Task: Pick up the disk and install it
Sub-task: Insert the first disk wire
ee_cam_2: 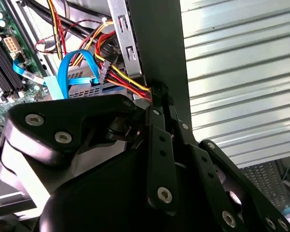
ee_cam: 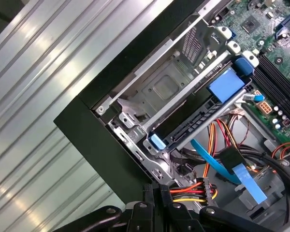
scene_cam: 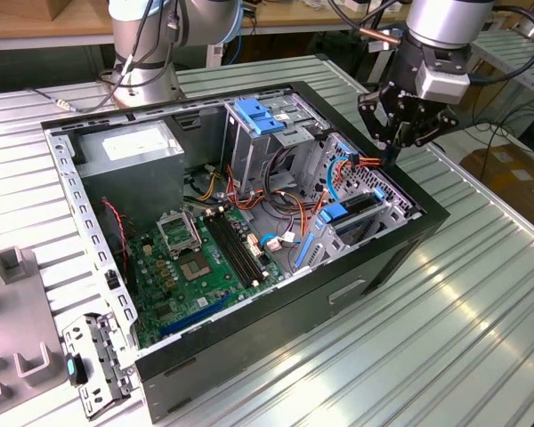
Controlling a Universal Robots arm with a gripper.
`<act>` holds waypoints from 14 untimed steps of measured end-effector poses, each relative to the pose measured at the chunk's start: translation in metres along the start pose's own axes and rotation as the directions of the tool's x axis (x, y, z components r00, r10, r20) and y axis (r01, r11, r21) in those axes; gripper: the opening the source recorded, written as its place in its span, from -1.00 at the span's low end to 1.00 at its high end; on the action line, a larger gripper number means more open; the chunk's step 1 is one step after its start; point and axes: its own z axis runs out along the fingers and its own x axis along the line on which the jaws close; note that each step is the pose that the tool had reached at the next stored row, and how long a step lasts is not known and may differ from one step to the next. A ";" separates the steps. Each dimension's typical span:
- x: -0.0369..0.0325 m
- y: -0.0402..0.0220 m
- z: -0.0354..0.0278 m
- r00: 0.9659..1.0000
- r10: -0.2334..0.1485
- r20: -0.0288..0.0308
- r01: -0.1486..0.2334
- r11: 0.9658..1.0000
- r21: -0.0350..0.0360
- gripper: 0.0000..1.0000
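Open PC case (scene_cam: 387,258) lies on its side on ribbed metal desk (scene_cam: 481,320); motherboard (scene_cam: 209,258) faces up inside; power supply (scene_cam: 129,147) at the far corner.

Gripper (scene_cam: 393,147) hangs above the case's edge at the exterior view's right, over the drive bay; in the second wrist view the fingers (ee_cam_2: 157,104) look drawn close together, tips down at the red-yellow-black cables (ee_cam_2: 123,79) by the case wall, which look pinched between them.

Disk (scene_cam: 356,212) sits on edge in the bay cage (scene_cam: 387,191) near that side, blue carrier tab on top; in the first wrist view it shows as a dark slab with blue rail ends (ee_cam: 193,123), seated in the grey cage; flat blue cable (ee_cam: 210,162) runs close by.

A taller cage with blue top (scene_cam: 262,120) stands further back; loose bracket (scene_cam: 93,360) lies on the desk at the exterior view's left.
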 end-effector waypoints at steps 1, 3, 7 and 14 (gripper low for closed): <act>-0.0001 0.0000 -0.0001 1.000 0.008 0.000 -0.008 1.000 -0.001 -0.66; -0.0005 0.0004 -0.0001 1.000 0.009 0.000 -0.009 1.000 -0.001 -0.66; -0.0016 0.0015 -0.0003 1.000 0.010 0.000 -0.010 1.000 -0.001 -0.66; -0.0016 0.0016 -0.0013 0.997 0.073 -0.002 -0.073 0.997 -0.011 -0.66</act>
